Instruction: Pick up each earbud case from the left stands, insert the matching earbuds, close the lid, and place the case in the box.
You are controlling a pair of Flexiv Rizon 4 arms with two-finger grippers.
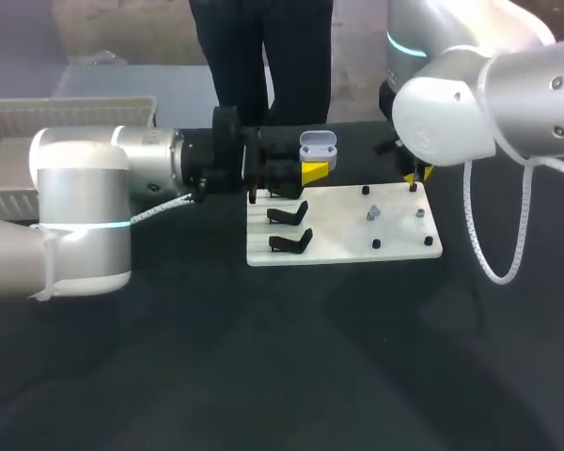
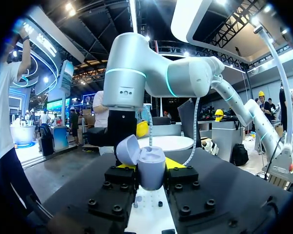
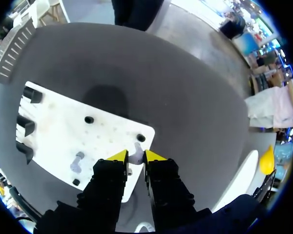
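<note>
- Now, left hand clamped on the open earbud case above the board.
- Right hand at a corner earbud; grip cannot be told.
- Next, likely: carry earbud into earbud case.

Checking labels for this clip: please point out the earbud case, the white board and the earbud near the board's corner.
earbud case (image 2: 151,168), left wrist view, on its lower shell.
white board (image 1: 343,240), head view, on a bare patch.
earbud (image 3: 136,155), right wrist view, on its body.
</note>
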